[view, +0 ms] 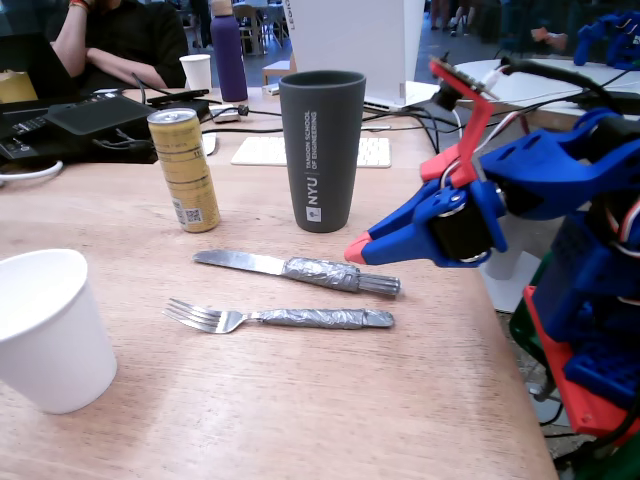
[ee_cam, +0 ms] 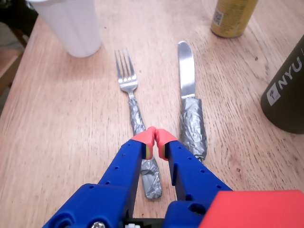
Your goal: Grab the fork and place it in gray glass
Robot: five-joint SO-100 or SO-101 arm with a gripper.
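Note:
The fork (view: 280, 318) (ee_cam: 132, 103) lies flat on the wooden table, tines to the left in the fixed view, its handle wrapped in crinkled gray tape. A knife (view: 295, 268) (ee_cam: 189, 102) with the same wrapped handle lies parallel just behind it. The gray glass (view: 321, 150) (ee_cam: 286, 92) stands upright behind the knife, with white NYU print. My blue gripper (view: 357, 250) (ee_cam: 155, 137) with red tips hovers above the handle ends, shut with nothing in it; in the wrist view its tips sit over the fork's handle.
A gold can (view: 185, 170) (ee_cam: 232, 16) stands left of the gray glass. A white paper cup (view: 48, 328) (ee_cam: 72, 23) stands near the front left. A laptop, cables, a keyboard and a purple bottle (view: 228, 50) crowd the table's back. The table edge (view: 520, 390) runs along the right.

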